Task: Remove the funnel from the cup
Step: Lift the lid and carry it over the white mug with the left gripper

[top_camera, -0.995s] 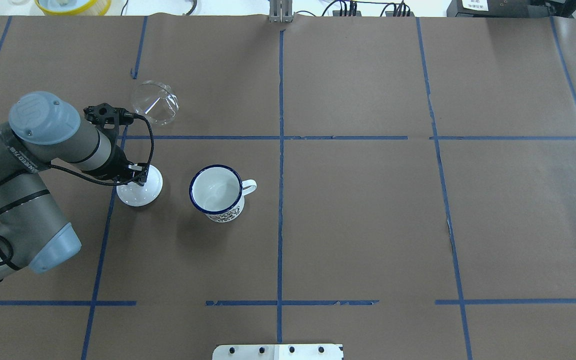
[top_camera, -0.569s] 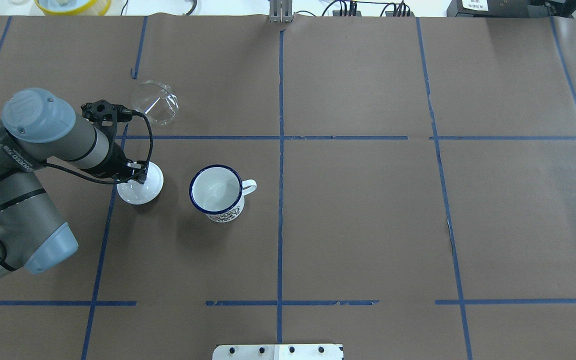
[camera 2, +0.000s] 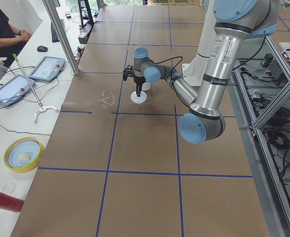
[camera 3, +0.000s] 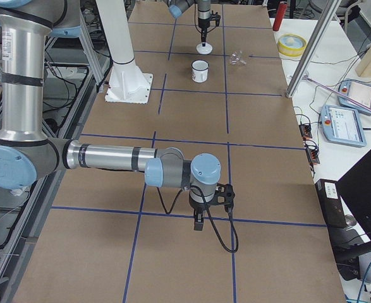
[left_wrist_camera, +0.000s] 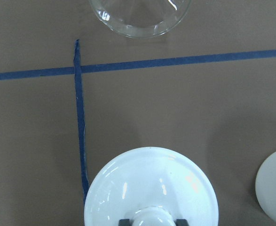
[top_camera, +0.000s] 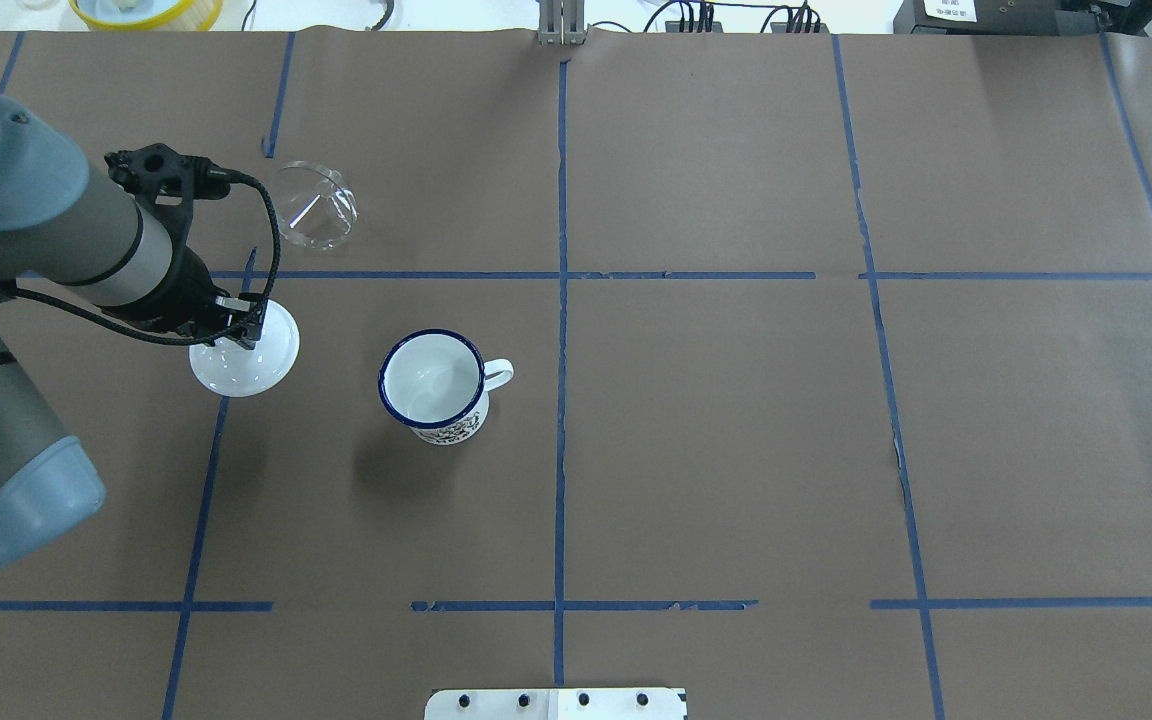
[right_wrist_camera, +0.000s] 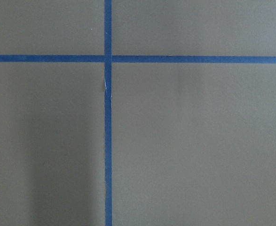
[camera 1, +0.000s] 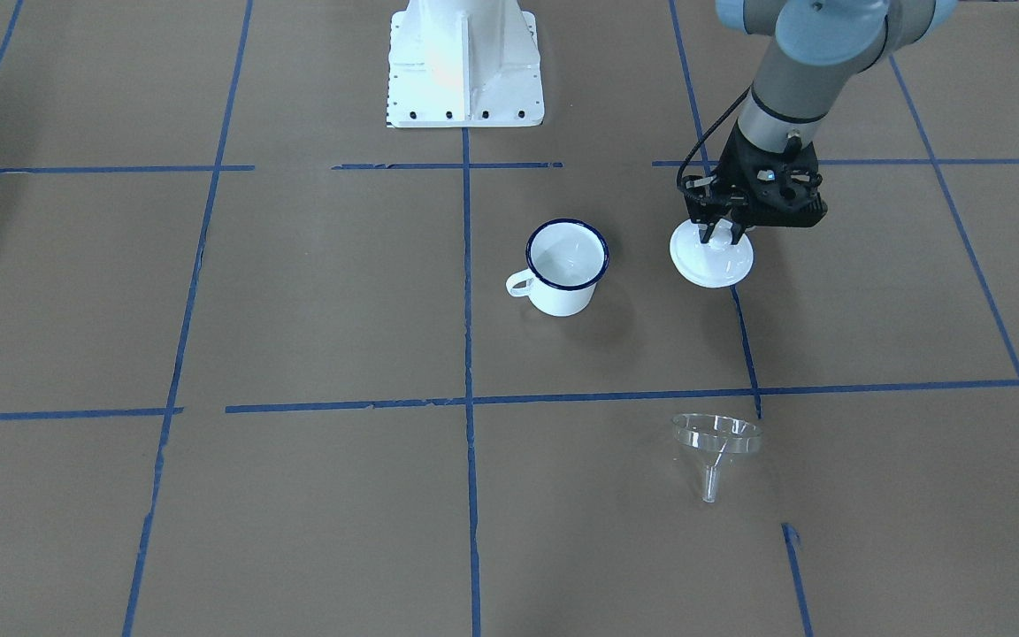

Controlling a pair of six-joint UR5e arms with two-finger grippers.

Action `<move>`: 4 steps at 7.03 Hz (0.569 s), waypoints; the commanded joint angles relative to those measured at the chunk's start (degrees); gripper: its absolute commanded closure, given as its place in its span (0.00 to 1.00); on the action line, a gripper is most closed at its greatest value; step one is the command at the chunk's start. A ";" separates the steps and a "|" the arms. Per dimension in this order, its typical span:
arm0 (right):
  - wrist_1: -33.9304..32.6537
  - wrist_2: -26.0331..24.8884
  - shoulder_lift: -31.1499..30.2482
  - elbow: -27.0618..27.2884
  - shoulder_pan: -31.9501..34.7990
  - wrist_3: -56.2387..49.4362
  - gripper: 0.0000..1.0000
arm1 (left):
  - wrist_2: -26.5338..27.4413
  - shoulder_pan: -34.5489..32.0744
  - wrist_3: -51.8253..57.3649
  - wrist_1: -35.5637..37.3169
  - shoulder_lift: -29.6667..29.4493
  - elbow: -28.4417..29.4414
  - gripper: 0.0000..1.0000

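The clear funnel lies on the brown table paper, apart from the cup, and also shows in the front view and at the top of the left wrist view. The white cup with a blue rim stands upright and empty. My left gripper is shut on the knob of a white round lid, held to the cup's left. My right gripper hangs over bare table far from them; I cannot tell if it is open.
Blue tape lines cross the table paper. The white robot base plate is at the near edge. A yellow bowl sits beyond the table's far edge.
My left gripper has moved left and risen with the white lid in its grip. The funnel and the cup have not moved.
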 commanded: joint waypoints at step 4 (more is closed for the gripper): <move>0.00 0.00 -0.03 0.00 0.00 0.00 0.00 | -3.02 5.22 -12.83 10.00 -17.53 3.34 1.00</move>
